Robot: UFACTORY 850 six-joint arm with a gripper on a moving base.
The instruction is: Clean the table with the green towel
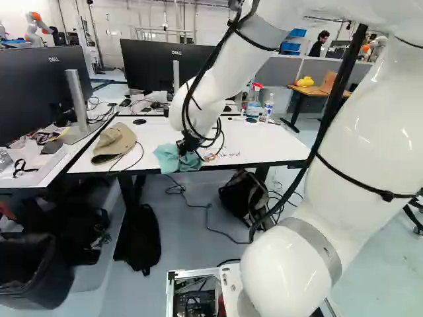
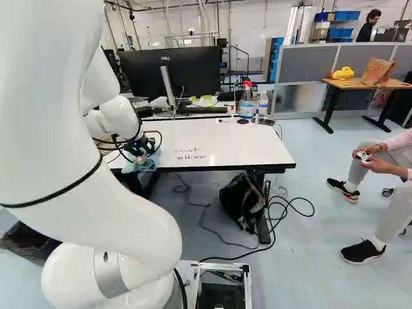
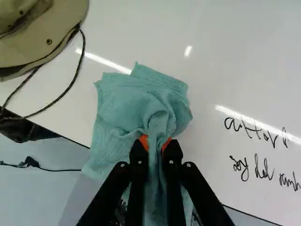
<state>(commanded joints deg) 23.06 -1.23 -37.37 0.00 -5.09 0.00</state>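
The glossy white arm [image 1: 350, 145] is bent high, its forearm slanted forward and down to the table's near edge. There, the green towel [image 3: 141, 101] is pinched between both orange pads of the gripper [image 1: 188, 146]. Soft, finely textured and rumpled, it is draped over the edge, its long axis laid roughly along the gripper's line and one corner pointed ahead. Black handwriting [image 3: 256, 129] is borne beside it by the smooth white table [image 1: 264, 142]; a tan, corded hat [image 1: 114, 143] is set on the other side. Farther back, a red-topped spray bottle [image 1: 254, 104] is seen upright.
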